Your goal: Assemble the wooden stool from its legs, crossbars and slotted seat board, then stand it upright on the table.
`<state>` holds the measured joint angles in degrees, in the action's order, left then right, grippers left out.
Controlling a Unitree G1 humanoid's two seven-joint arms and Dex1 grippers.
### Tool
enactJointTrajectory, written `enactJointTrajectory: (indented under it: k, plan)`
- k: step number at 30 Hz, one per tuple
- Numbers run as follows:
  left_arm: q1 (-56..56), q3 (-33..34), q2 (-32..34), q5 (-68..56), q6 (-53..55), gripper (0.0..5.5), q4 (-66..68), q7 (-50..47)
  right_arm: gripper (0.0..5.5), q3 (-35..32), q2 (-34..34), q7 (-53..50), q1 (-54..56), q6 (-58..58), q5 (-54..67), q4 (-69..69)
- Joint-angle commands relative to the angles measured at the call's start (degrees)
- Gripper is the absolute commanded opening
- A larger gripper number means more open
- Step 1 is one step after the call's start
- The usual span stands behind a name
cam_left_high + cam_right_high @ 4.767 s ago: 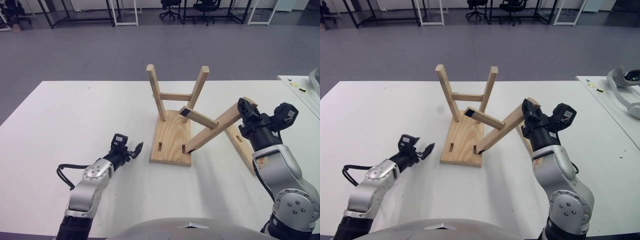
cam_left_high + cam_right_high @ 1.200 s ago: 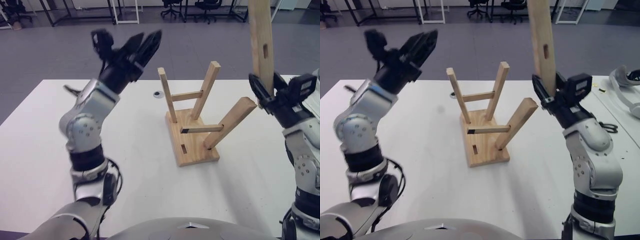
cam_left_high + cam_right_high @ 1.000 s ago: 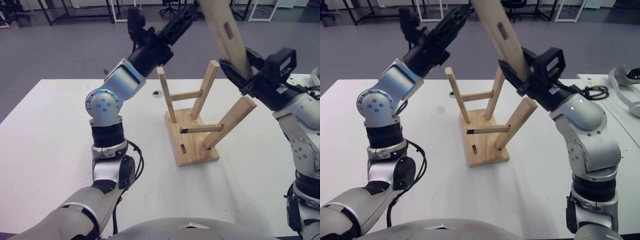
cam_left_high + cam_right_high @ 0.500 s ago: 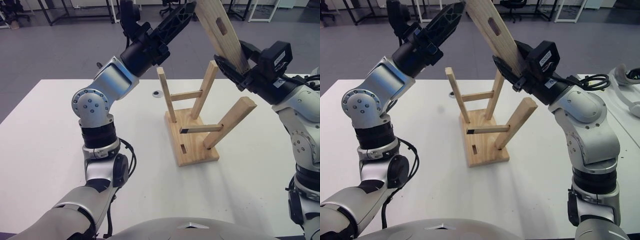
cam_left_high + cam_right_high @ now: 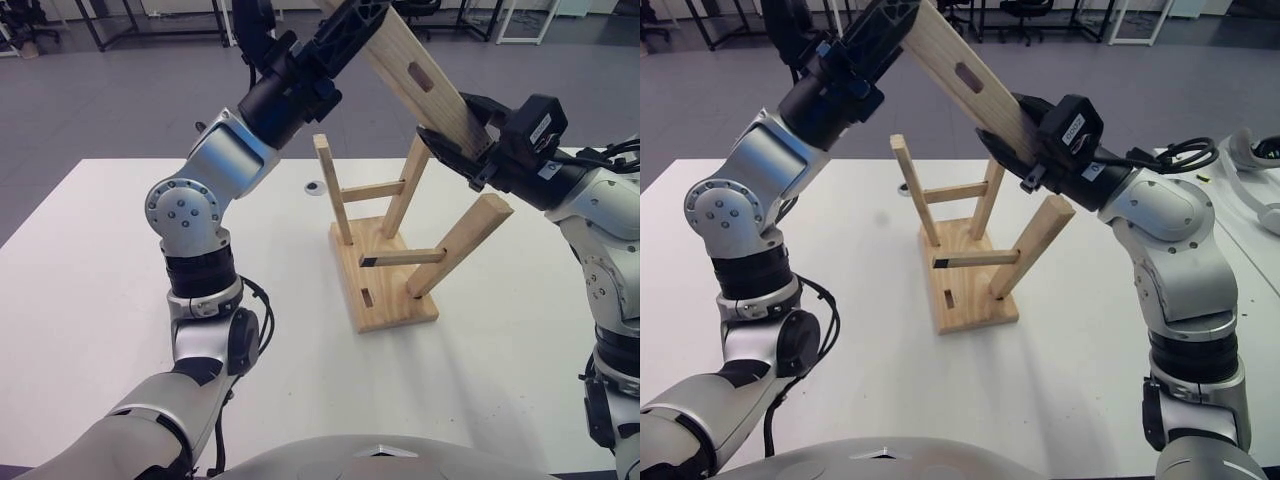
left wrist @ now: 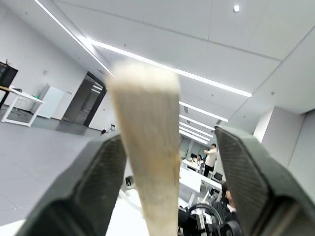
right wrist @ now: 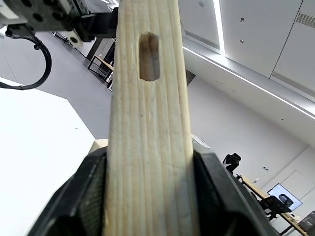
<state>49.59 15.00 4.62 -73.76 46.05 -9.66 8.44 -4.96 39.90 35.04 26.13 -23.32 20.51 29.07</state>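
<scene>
Three legs already sit in the seat board (image 5: pixel 392 308), which lies upside down on the table (image 5: pixel 100 250). Two upright legs (image 5: pixel 331 192) joined by a crossbar (image 5: pixel 373 190) stand at its 12 o'clock end. A leaning leg (image 5: pixel 462 243) tilts out toward 2 o'clock from the 4 o'clock corner, with a second crossbar (image 5: pixel 402 258) poking from it toward 9 o'clock, its free end unattached.

Above the stool at 12 o'clock, the loose leg (image 5: pixel 398 52) hangs in the air, slanting from 10 o'clock down to 4 o'clock. The right gripper (image 5: pixel 452 132) is clenched on its lower part, with fingers (image 7: pixel 88 196) pressed against both edges, so it carries the weight. The left gripper (image 5: pixel 352 28) straddles the upper end with its fingers (image 6: pixel 246 172) spread: one lies close along the wood, the other stands apart. That looks like a handover or a re-grip, meant to turn the leg so its mortise (image 5: pixel 420 76) faces the free crossbar.

An empty slot (image 5: pixel 367 297) waits at the board's 7 o'clock corner, probably this leg's seat. The tilted third leg will likely need straightening before the free crossbar can meet that mortise.
</scene>
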Motion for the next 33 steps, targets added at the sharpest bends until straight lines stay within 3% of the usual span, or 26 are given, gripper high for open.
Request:
enactJointTrajectory:
  k: [1,8,10,13,14,19,23,28,33]
  plan:
    - [0.2,0.0,0.1,-0.6,-1.2,2.39,0.0,0.9,2.06,0.6,0.2,1.5,-0.3,0.9,-0.5,-0.3]
    - [-1.9,-1.8,-1.4,-0.7,-2.9,1.24,-3.3,0.4,2.06,0.7,-0.9,0.8,1.2,0.4,0.2,-0.3]
    - [-2.5,-2.0,-1.7,-0.3,-3.8,1.15,-3.5,0.7,2.06,0.7,-1.0,0.7,1.4,0.5,0.1,-0.2]
    - [-3.0,-1.1,-1.0,-0.3,-5.5,1.13,-3.6,0.7,2.06,1.1,-0.7,0.9,1.5,0.5,-0.5,-0.1]
    - [-3.2,-0.6,-0.7,-0.7,-5.9,1.12,-3.8,0.5,2.43,1.4,-0.4,1.1,1.7,0.3,-0.7,0.0]
    - [-4.3,2.0,2.3,-2.1,-6.6,1.04,-7.0,-1.7,3.28,2.2,1.1,1.0,2.9,0.8,-3.3,-0.5]
    - [-7.1,6.2,7.8,-4.2,-6.2,1.03,-10.0,-5.0,3.92,-2.3,4.5,1.2,1.7,0.1,-5.0,-1.8]
    - [-19.0,10.0,16.6,-5.6,-3.3,1.03,-15.9,-8.9,4.0,-8.8,10.1,0.2,-2.8,0.0,-9.5,-6.2]
    - [-34.8,8.6,16.9,-9.3,-2.3,1.03,-23.0,-15.5,4.0,-5.3,11.8,-0.7,-17.8,-0.5,-18.6,-11.3]
